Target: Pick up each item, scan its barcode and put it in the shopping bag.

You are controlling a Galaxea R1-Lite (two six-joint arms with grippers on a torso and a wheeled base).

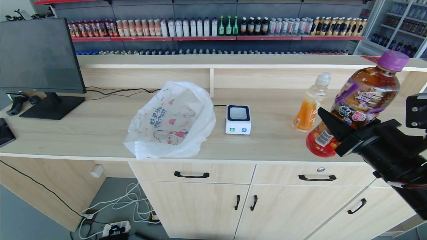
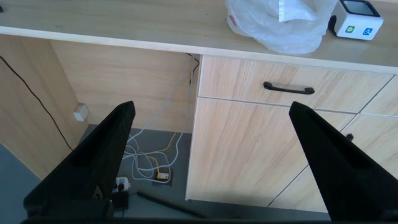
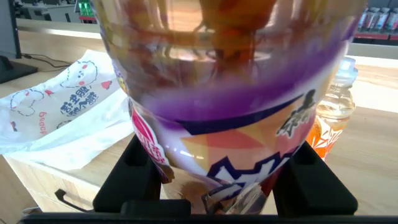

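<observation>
My right gripper (image 1: 348, 128) is shut on a large bottle of brown drink (image 1: 362, 98) with a purple cap, held tilted above the counter's right end. Up close in the right wrist view the brown drink bottle (image 3: 230, 93) sits between the black fingers (image 3: 134, 168). An orange juice bottle (image 1: 308, 105) stands upright on the counter just left of it. The white barcode scanner (image 1: 238, 119) sits mid-counter. The white printed shopping bag (image 1: 171, 121) lies slumped left of the scanner. My left gripper (image 2: 211, 155) hangs open below counter height, in front of the cabinet drawers, holding nothing.
A monitor (image 1: 38, 56) on a stand occupies the counter's (image 1: 260, 140) left end, with a handheld scanner (image 1: 15, 101) and cables beside it. Drawers and cabinet doors (image 1: 247, 200) lie below. Cables and a power strip (image 1: 115, 228) lie on the floor. Drink shelves stand behind.
</observation>
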